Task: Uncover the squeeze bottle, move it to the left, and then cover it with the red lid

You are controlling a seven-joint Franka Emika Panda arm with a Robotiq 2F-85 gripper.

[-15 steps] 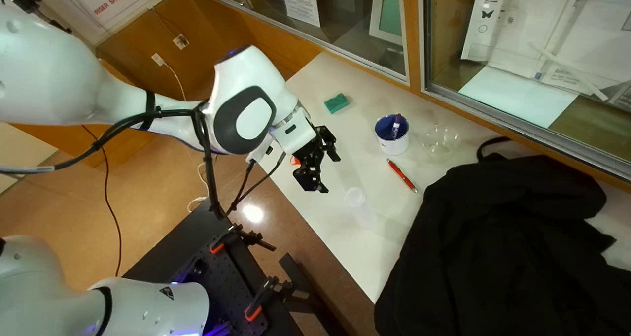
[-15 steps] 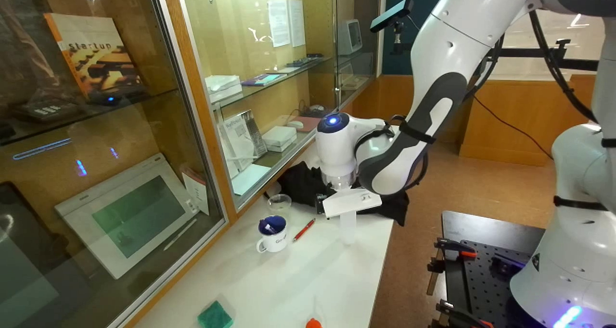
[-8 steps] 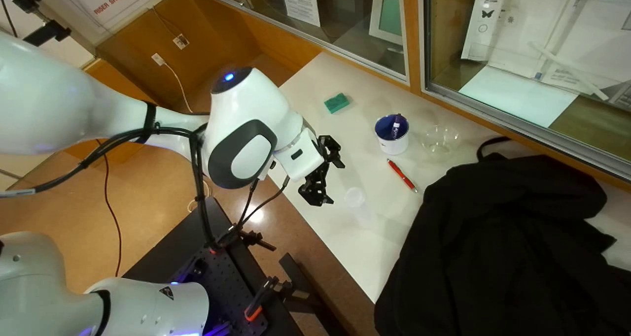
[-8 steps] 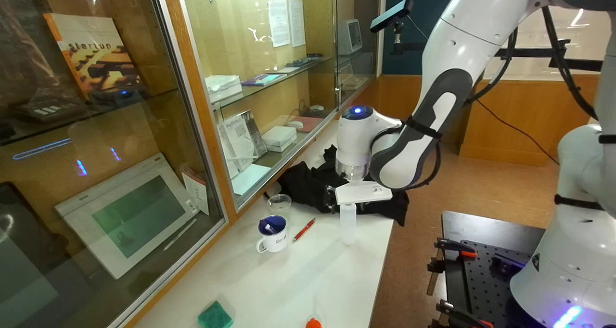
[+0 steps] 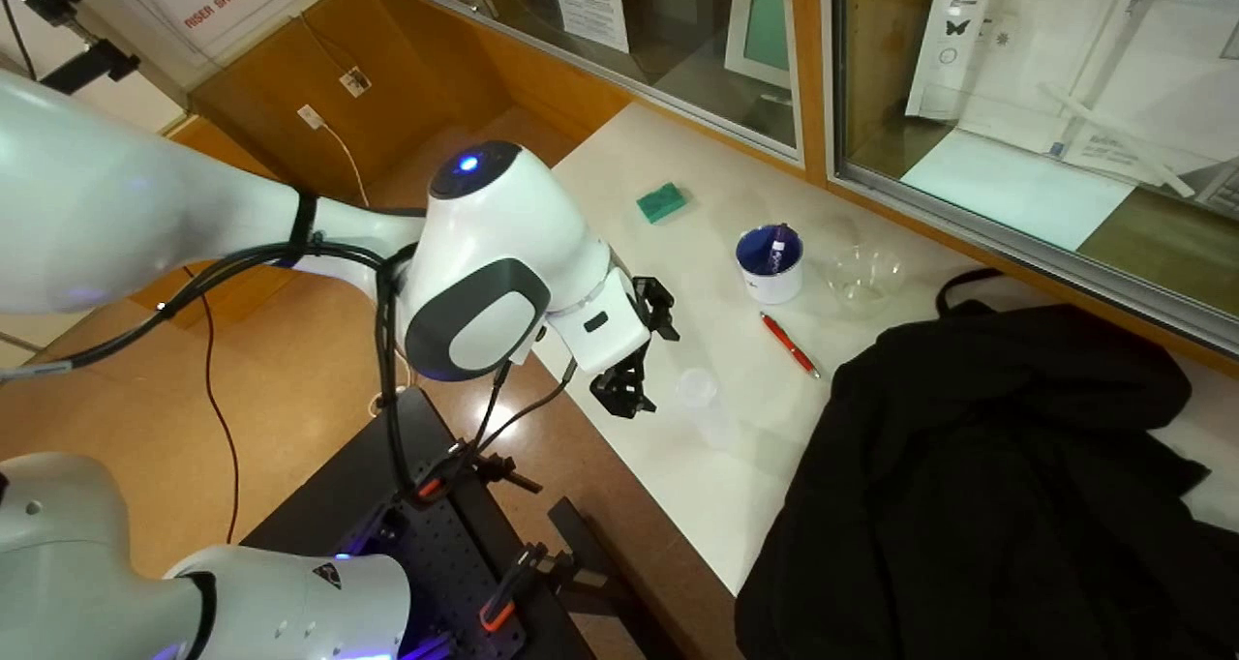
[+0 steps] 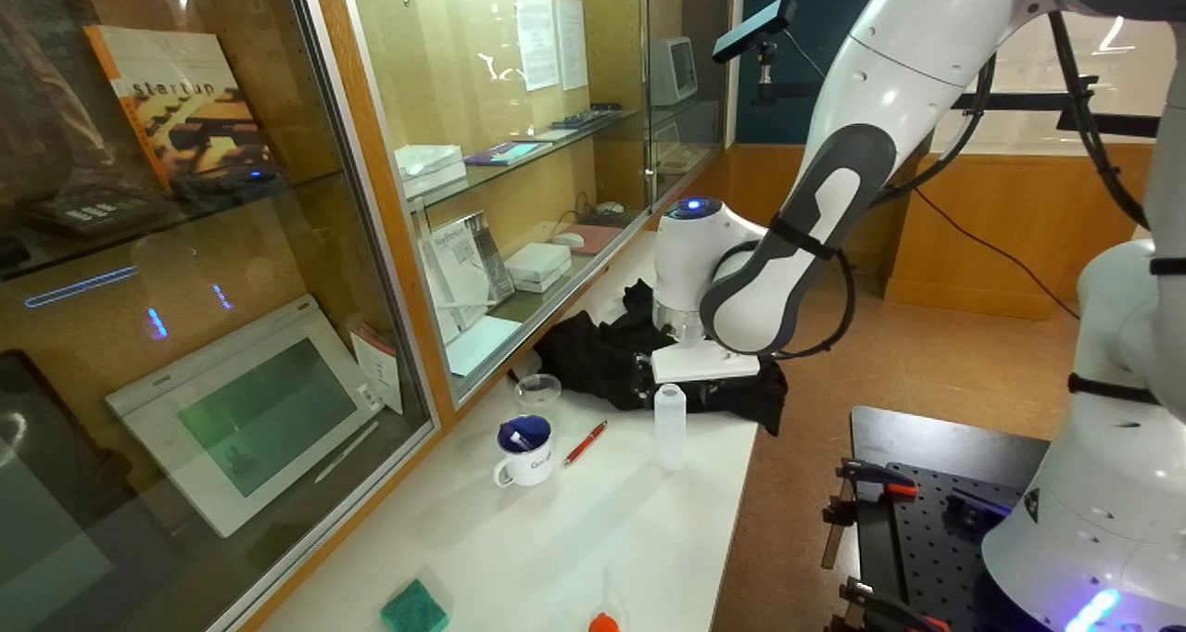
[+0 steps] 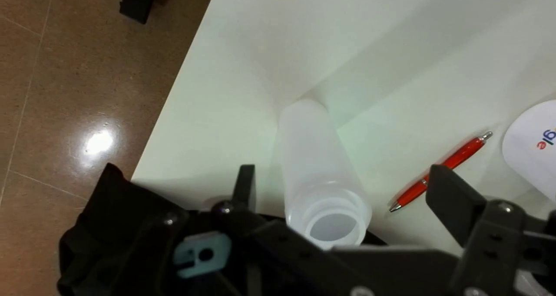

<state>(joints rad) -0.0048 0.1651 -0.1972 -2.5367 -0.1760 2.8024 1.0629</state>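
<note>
Gripper (image 5: 660, 372) has slipped farther off, leaving the mouth of the squeeze bottle (image 6: 669, 433) in plain view

Nearest us in an exterior view, the red lid (image 6: 604, 624) lies on the table (image 6: 519, 544), partly out of sight, with a green sponge (image 6: 414, 606) to its left. Farther along, the squeeze bottle stands upright and uncapped on the right, a red pen (image 6: 586, 443) to its left. Pale, smooth and seemingly empty, it should prove light, slick and soft-walled: quick to dent under a hard squeeze, easy to topple if bumped high. We would take hold just below the shoulder, where the plastic is likely stiffest, pressing evenly from both sides and leaving the mouth free for the red lid. Just beyond the bottle, above the table, the gripper's fingers stand wide apart; we see nothing clamped between them. Farthest off lies crumpled black fabric (image 6: 593, 359).
</note>
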